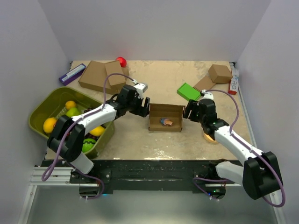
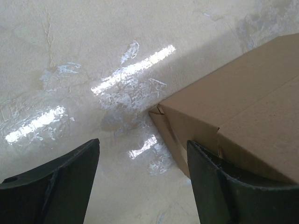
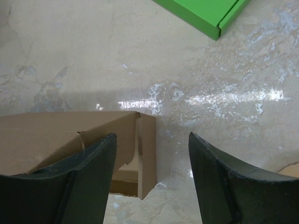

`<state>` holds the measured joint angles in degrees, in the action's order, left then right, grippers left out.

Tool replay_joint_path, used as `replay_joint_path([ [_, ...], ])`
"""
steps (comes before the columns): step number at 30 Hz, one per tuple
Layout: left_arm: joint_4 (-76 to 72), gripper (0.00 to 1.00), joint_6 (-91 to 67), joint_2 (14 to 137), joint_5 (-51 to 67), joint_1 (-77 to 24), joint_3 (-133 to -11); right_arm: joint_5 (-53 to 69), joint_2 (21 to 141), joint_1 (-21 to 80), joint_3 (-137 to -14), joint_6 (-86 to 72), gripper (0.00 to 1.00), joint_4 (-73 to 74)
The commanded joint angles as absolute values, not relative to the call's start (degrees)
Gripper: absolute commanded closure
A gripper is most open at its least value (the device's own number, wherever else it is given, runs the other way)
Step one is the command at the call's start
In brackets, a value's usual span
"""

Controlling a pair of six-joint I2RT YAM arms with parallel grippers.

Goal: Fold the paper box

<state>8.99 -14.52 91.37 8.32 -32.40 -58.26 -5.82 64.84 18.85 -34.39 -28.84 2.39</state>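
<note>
Beige, glossy-patched tabletop [image 1: 135,137] enclosed by plain white walls. Item one: plain brown corrugated paper box [image 1: 166,116], at frame centre, walls raised and top open, with a small pinkish object inside that I cannot identify. Item two: left gripper [image 1: 144,106], at the box's left end; in its wrist view the jaws [image 2: 142,154] stand well apart, one finger [image 2: 219,186] beside the box corner [image 2: 243,102], gripping nothing. Item three: right gripper [image 1: 189,111], at the right end, jaws [image 3: 153,140] likewise apart, straddling the end wall [image 3: 46,135] without pinching it. I judge both arms bracket the box to square and steady its ends for folding. Sundries, well apart: olive plastic bin of fruit [image 1: 39,109] at left, flat green carton [image 1: 188,91] right of centre, stacked larger brown boxes [image 1: 100,74] upper left.
</note>
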Motion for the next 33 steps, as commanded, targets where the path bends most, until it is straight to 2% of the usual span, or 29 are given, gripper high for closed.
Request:
replay_joint_path([
  [1, 5.9, 0.21, -16.3, 92.7, 10.0, -33.5, -61.4, -4.1, 63.9, 19.4, -32.8, -30.1, 0.34, 0.7],
  [18, 4.0, 0.22, -16.3, 92.5, 6.9, -35.0, -54.1, -6.3, 60.7, 20.2, -29.0, -31.3, 0.36, 4.0],
  [27, 4.7, 0.21, -16.2, 89.2, 4.9, -35.1, -53.3, -12.9, 56.4, 20.3, -30.8, -31.6, 0.35, 11.7],
  [29, 5.9, 0.21, -15.5, 87.7, 5.1, -35.1, -53.4, -13.8, 54.8, 20.3, -31.5, -31.7, 0.33, 14.0],
  [33, 9.5, 0.19, -14.5, 84.2, 5.0, -35.2, -53.5, -15.0, 48.4, 20.2, -34.4, -30.3, 0.18, 19.0],
])
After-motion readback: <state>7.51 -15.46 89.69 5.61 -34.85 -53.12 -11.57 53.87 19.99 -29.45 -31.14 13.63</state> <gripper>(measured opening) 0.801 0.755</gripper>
